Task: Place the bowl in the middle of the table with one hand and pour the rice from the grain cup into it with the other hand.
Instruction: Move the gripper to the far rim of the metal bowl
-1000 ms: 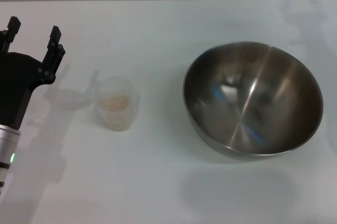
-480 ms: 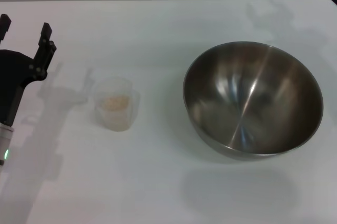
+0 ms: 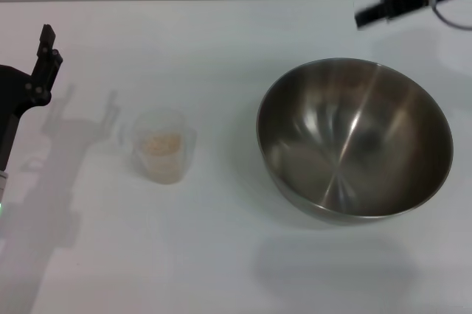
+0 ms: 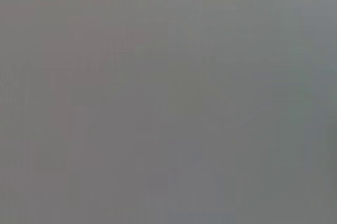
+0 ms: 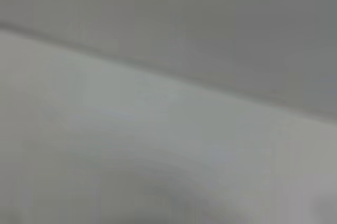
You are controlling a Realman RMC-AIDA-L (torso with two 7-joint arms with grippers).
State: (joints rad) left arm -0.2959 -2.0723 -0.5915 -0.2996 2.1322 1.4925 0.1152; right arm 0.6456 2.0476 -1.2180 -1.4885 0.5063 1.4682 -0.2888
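The left gripper [image 3: 44,52] is sliding out toward the left edge of the head view, only one black finger [image 3: 46,60] showing now, but it still stands wide open; it holds nothing. A second ago it sat closer to the cup, both fingers spread in plain sight. It is backing away, not reaching in.

And here comes the right gripper [image 3: 363,19]! It was out of shot a moment back; now a dark tip pokes in at the far right, above and beyond the bowl [image 3: 354,137], apart from the rim. Open or closed, can't tell from this angle.

The bowl hasn't budged, sitting right of centre on the table [image 3: 221,255]. The cup [image 3: 164,144] stands well apart on its left, upright, rice [image 3: 161,141] low inside, untouched.

My read: the right arm is coming for the bowl first, and the pour waits on that. The wrist views show nothing useful.
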